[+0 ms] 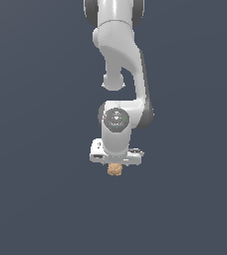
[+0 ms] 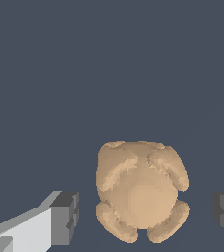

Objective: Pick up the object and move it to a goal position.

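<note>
Fingers (image 2: pixel 65 216) spread apart, touching nothing | blob (image 2: pixel 141 192) sits between them, nearer one pad | gripper (image 1: pixel 116 158) right above blob | I judge grasp pending: I'd centre, descend further, then close evenly to avoid nudging it sideways.

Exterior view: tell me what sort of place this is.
Likely a bare simulator scene, not a real room: a flat, featureless slate-blue ground, a smooth white robot arm, and a lumpy tan-orange blob under its open end effector.
</note>
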Robot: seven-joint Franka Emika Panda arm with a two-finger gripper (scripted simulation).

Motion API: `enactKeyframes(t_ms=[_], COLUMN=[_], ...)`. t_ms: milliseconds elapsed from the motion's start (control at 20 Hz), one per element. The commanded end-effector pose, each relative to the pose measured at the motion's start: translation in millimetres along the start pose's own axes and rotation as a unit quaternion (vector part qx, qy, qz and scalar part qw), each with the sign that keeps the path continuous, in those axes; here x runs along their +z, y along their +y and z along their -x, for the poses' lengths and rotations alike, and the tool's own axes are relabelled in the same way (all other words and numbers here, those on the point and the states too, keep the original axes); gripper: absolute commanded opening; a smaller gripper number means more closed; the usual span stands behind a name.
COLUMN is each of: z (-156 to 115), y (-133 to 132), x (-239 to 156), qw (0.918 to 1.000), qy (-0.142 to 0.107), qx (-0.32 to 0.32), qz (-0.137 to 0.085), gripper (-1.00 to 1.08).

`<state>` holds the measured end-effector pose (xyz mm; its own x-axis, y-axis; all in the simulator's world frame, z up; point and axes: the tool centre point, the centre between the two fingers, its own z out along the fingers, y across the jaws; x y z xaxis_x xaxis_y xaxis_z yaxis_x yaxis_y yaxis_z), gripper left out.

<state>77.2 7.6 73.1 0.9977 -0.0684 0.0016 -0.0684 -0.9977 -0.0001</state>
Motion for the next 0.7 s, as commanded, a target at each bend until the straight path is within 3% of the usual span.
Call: enactKeyframes(t_ms=[0, 450, 500, 650], z=[0.9, -0.4, -0.4, -0.4], y=[0.1, 0.1, 0.1, 0.1], x=[14.6, 33.7, 33.7, 33.7], qw=[1.0, 1.0, 1.0, 1.0], qy=[-0.001, -0.001, -0.001, -0.001], qx=[0.0, 0.0, 0.0, 0.0], qz=[0.0, 0.0, 0.0, 0.0], gripper=[1.0, 1.0, -1.0, -1.0])
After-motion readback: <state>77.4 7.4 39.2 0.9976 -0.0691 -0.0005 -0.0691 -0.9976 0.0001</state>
